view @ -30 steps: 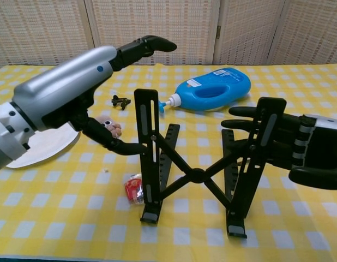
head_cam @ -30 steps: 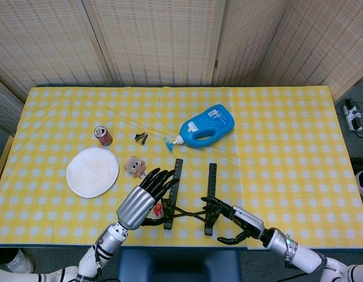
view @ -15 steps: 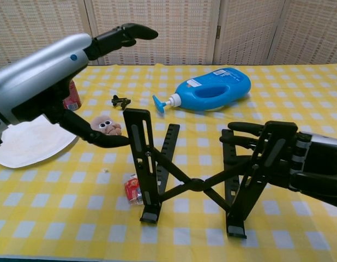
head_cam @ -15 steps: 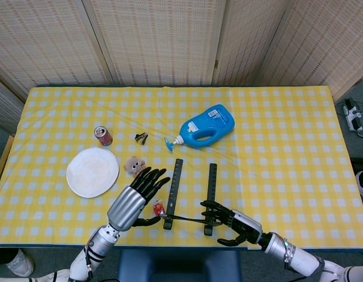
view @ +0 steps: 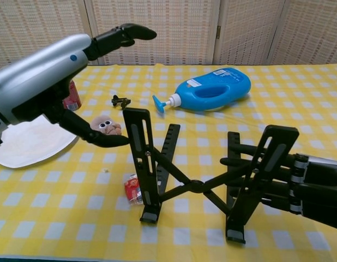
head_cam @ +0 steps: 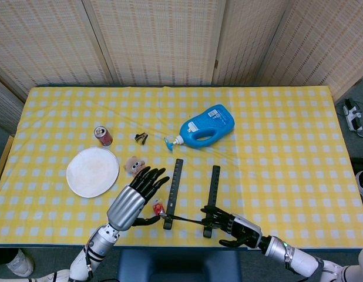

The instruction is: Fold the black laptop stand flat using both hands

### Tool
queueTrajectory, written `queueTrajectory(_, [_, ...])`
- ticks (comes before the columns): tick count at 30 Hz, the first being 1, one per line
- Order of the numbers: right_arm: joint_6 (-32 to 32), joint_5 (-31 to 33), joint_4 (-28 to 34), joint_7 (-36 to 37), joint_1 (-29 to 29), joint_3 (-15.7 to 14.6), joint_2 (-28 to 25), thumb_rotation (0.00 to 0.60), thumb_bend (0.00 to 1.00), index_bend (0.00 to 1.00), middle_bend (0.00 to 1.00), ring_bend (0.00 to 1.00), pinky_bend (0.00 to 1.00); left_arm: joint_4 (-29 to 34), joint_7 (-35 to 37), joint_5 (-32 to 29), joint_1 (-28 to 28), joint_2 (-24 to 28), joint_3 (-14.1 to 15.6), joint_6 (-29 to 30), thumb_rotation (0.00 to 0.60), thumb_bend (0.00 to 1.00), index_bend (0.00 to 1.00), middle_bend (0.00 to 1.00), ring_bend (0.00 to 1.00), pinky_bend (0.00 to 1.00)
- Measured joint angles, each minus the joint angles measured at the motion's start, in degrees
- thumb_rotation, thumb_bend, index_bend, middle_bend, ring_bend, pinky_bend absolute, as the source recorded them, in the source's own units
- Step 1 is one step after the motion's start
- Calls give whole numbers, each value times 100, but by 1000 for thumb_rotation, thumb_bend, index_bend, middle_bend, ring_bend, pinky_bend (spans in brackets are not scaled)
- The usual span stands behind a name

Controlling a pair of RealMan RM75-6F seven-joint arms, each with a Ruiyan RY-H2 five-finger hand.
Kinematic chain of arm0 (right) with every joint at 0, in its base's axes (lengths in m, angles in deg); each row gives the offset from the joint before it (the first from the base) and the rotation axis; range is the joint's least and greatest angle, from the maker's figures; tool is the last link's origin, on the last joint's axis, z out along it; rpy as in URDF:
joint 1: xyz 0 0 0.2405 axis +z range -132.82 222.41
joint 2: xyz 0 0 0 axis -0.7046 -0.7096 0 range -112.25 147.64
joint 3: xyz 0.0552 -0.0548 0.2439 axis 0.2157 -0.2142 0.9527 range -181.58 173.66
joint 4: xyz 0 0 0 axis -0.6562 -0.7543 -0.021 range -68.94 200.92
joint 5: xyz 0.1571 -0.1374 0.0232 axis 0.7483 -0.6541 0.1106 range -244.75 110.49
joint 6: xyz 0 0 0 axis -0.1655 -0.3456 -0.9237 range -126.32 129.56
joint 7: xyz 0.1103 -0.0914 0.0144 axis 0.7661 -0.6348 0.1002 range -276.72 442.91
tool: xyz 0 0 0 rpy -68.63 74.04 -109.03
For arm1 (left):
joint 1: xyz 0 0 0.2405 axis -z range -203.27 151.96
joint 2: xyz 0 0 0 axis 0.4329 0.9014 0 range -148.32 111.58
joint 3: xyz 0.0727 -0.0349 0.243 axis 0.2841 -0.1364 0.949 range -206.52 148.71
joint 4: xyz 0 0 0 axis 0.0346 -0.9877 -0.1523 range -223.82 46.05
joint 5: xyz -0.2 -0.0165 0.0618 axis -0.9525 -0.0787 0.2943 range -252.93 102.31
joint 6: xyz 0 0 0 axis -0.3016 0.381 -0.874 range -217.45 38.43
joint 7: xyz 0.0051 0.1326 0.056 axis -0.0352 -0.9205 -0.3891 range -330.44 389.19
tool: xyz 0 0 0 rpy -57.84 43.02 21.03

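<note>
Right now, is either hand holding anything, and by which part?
The right hand grips the laptop stand by its right upright arm; the left hand holds nothing.

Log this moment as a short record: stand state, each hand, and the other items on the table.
stand: black laptop stand upright, crossed arms still open, not flat
left hand: left hand open, thumb tip at the stand's left upright
right hand: right hand fingers behind the stand's right upright; grip unclear
table: yellow checked cloth
other items: blue bottle lying on its side; white plate; red can; small plush toy
</note>
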State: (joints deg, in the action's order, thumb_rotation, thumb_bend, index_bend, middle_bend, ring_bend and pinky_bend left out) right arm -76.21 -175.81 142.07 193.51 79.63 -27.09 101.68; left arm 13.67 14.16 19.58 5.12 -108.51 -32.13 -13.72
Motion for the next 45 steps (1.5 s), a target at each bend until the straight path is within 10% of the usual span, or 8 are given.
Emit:
queueTrajectory(10, [-317, -34, -41, -633, -41, 79, -162, 600, 328, 0, 9, 95, 15, -98, 23, -164, 4, 65, 46, -272, 600, 136, 2, 0, 0, 0])
queueTrajectory(22, [-554, -78, 908, -1930, 138, 367, -1076, 600, 328, 0, 9, 96, 15, -453, 263, -480, 122, -49, 218, -922, 600, 180, 353, 87, 22, 0])
queueTrajectory(45, [-195, 63, 1080, -1973, 315, 546, -1169, 600, 328, 0, 9, 96, 15, -985, 1088, -1410, 287, -622, 95, -1728, 600, 361, 472, 139, 56, 0])
